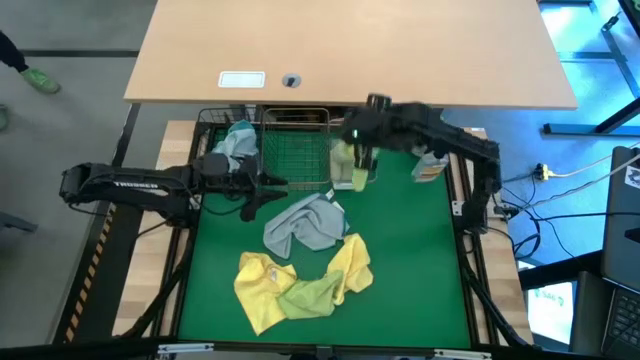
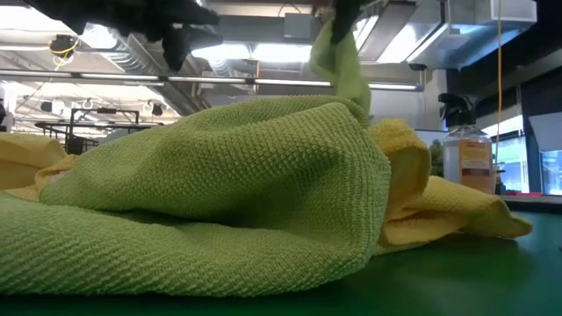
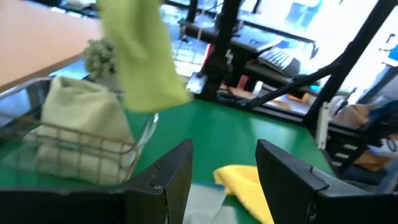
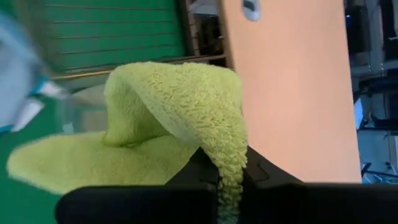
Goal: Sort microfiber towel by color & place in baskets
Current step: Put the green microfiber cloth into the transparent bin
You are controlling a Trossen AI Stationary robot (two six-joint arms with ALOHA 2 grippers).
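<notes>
My right gripper [image 1: 358, 143] is shut on a pale green towel [image 1: 347, 160] above the clear plastic basket [image 1: 352, 180] at the far side, where another pale green towel [image 3: 74, 134] lies. The held towel also shows in the low view [image 2: 342, 61] and the left wrist view [image 3: 140, 56]. My left gripper [image 3: 224, 180] is open, hovering near the baskets over a blue-grey towel [image 1: 305, 225]. The black mesh basket [image 1: 222, 125] holds a blue-grey towel [image 1: 238, 140]; the silver mesh basket [image 1: 295, 150] stands between the other two. Yellow towels [image 1: 265, 280] and a green towel [image 1: 315, 295] lie in a heap near the table's near edge. My right gripper pinches the pale green towel between its two fingers at a bunched edge [image 4: 229, 177], coming from above and pointing down. The towel [image 2: 347, 75] is lifted clear of the table and hangs slack below the fingers, folded over itself [image 4: 180, 93], above the clear basket.
A spray bottle [image 1: 430, 160] stands right of the clear basket, also in the low view [image 2: 465, 158]. A wooden desk [image 1: 350, 50] lies beyond the table's far edge. Bare green mat [image 1: 420, 260] stretches right of the towel heap.
</notes>
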